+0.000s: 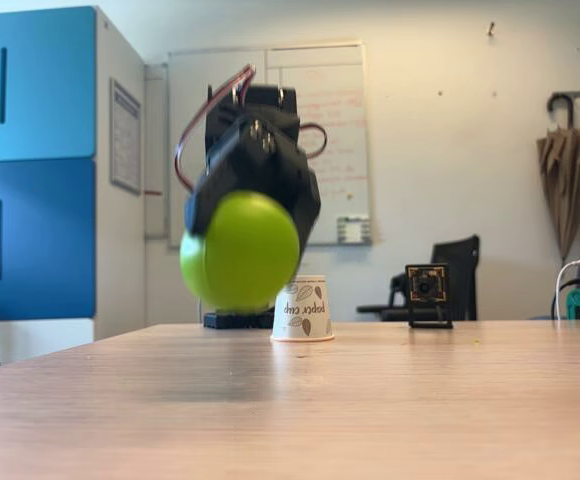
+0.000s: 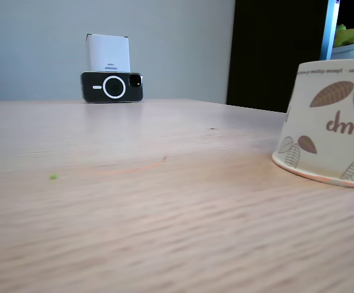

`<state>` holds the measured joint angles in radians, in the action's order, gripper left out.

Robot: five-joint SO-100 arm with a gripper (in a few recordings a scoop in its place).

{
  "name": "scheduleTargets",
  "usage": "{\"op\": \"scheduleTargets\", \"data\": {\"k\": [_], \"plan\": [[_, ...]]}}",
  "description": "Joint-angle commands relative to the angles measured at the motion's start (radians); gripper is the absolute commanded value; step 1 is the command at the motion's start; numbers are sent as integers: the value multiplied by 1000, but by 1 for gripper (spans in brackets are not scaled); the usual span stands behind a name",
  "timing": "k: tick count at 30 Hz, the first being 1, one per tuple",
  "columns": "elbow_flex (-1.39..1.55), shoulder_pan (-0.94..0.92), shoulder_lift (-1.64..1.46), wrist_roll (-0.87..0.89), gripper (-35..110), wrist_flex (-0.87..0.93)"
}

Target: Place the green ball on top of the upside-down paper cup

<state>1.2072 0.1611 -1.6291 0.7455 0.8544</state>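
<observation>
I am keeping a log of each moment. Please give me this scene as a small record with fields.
arm: black, raised above the table
pincer: shut on the green ball
ball position: in the air, not yet on the cup
cup: upside-down paper cup, wide rim down on the table, nothing on top
cup print: brown leaves, inverted lettering
other items: small camera on a stand; phone standing against a white box

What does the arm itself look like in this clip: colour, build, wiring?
In a fixed view the arm is matte black and blocky, apparently plastic, ending in a broad black gripper. Small screws show on the upper housing. Red and dark cables loop out from the top, down its left side and at its right. No markings are readable.
</observation>
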Motion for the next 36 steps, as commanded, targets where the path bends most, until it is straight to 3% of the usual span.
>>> {"op": "scheduleTargets", "data": {"k": [1, 7, 21, 27, 36], "plan": [[94, 9, -222, 2, 25, 8], [380, 23, -541, 95, 25, 61], [845, 37, -1015, 373, 26, 442], [980, 135, -1149, 456, 26, 555], [1183, 295, -1313, 580, 26, 574]]}}
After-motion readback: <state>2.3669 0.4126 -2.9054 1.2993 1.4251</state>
